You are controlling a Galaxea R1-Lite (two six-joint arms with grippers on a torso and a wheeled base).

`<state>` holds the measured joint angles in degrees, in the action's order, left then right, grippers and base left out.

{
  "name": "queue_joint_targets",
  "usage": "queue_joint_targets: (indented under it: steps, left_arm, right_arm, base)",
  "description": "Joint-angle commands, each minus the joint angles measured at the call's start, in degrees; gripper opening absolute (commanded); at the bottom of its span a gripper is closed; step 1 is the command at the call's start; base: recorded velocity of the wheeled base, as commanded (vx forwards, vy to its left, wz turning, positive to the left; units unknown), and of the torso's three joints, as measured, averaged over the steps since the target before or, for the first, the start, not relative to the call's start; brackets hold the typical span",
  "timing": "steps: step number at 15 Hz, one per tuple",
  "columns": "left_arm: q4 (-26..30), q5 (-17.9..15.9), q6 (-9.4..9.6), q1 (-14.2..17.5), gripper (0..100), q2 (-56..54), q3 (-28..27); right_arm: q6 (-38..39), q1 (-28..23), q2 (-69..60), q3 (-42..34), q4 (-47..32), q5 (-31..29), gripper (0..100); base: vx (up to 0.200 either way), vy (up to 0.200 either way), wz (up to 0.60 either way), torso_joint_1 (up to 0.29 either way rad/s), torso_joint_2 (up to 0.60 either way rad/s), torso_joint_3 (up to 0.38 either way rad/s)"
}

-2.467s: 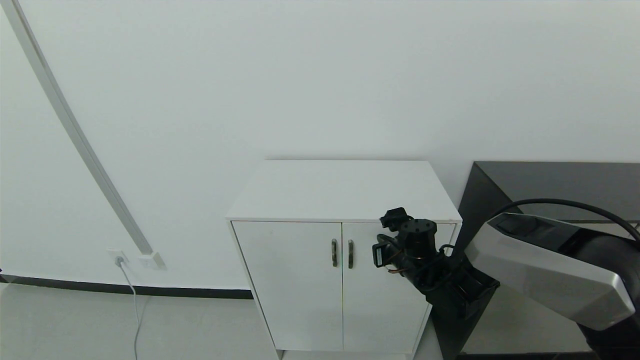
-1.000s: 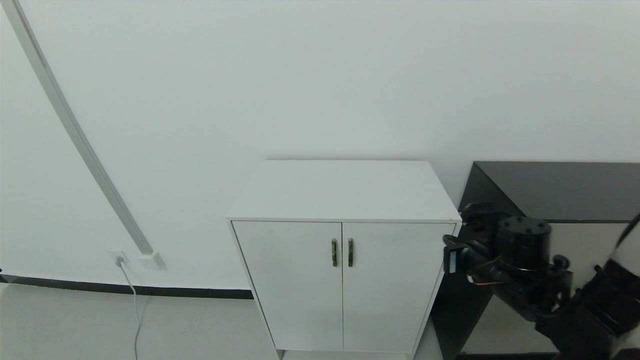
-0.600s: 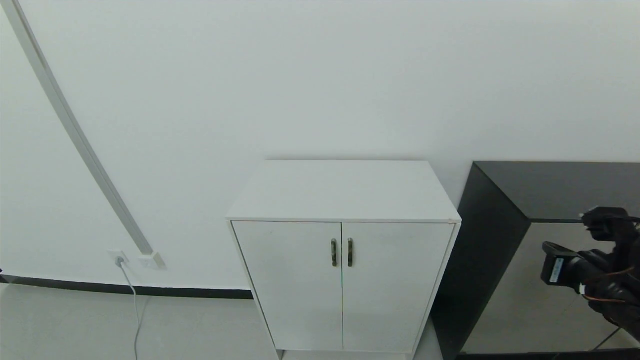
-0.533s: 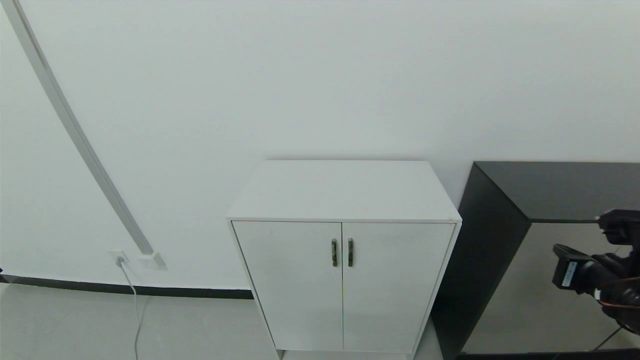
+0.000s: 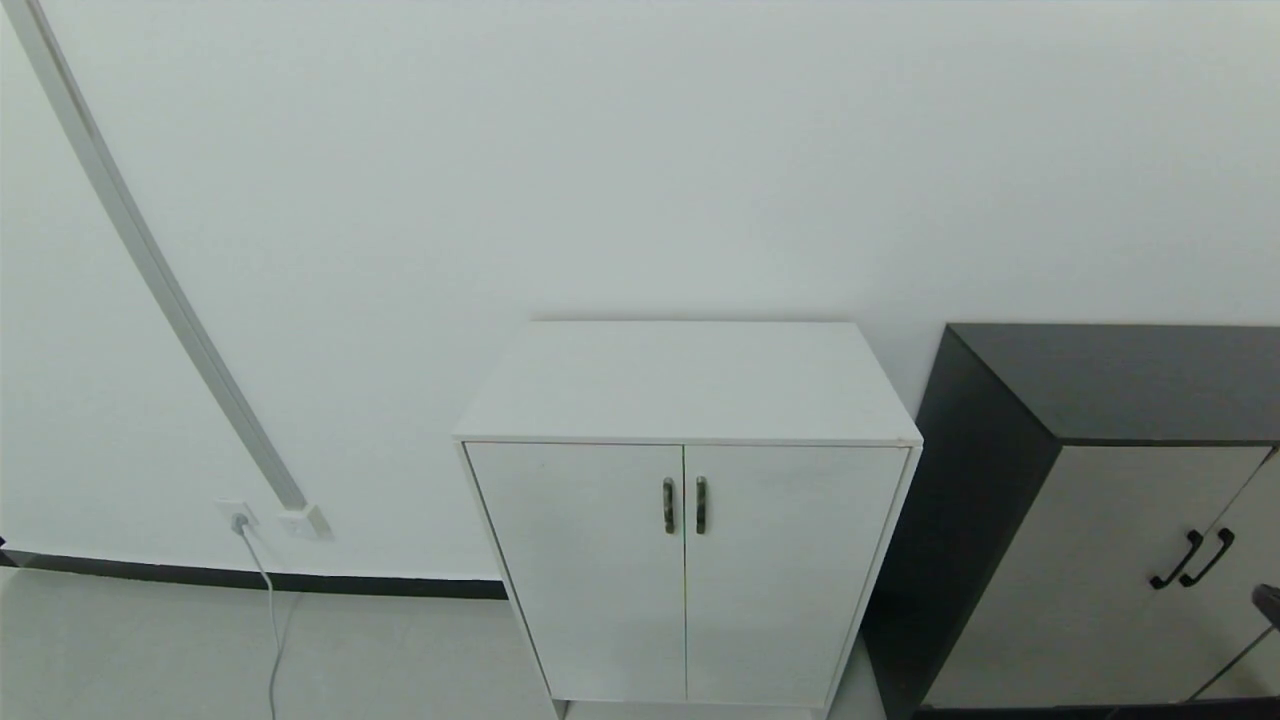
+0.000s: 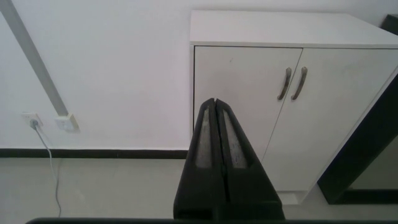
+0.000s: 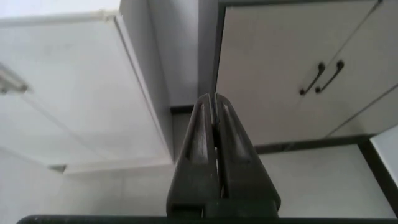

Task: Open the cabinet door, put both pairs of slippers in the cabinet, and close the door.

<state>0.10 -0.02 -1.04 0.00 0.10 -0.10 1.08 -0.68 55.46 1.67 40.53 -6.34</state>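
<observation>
The white cabinet (image 5: 686, 390) stands against the wall with both doors shut, its two dark handles (image 5: 684, 505) side by side at the middle seam. My left gripper (image 6: 214, 102) is shut with nothing in it and hangs in front of the cabinet's left door (image 6: 239, 93), well short of the handles (image 6: 293, 83). My right gripper (image 7: 214, 98) is shut and empty too. It sits low, facing the gap between the white cabinet (image 7: 81, 87) and the dark one.
A black cabinet (image 5: 1090, 380) with grey doors and black handles (image 5: 1192, 559) stands right beside the white one; its doors (image 7: 286, 62) are shut. A wall socket with a hanging cable (image 5: 240, 521) and a slanted cable duct (image 5: 150, 262) are to the left. Grey floor lies in front.
My right arm has drawn back from in front of the white cabinet's right door, gone right and up, and left the head view. The cabinet doors stayed shut.
</observation>
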Motion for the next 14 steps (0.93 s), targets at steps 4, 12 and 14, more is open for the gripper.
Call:
queue_joint_targets:
  steps: [4,12,14]
  left_arm:
    - [0.0,0.0,-0.02,0.0,0,0.0,0.0]
    - [0.0,0.0,-0.02,0.0,0,0.0,0.0]
    - [0.0,0.0,-0.02,0.0,0,0.0,0.0]
  right_arm:
    - [-0.1,0.2,-36.6,6.2,-39.0,4.9,0]
    - [0.0,4.0,-45.0,1.3,-42.1,5.2,0]
    - [0.0,5.3,-46.5,0.4,-42.1,5.1,0]
  base:
    - [0.000,0.000,0.00,0.000,0.00,0.000]
    - [0.000,0.000,0.00,0.000,0.00,0.000]
    - [0.000,0.000,0.00,0.000,0.00,0.000]
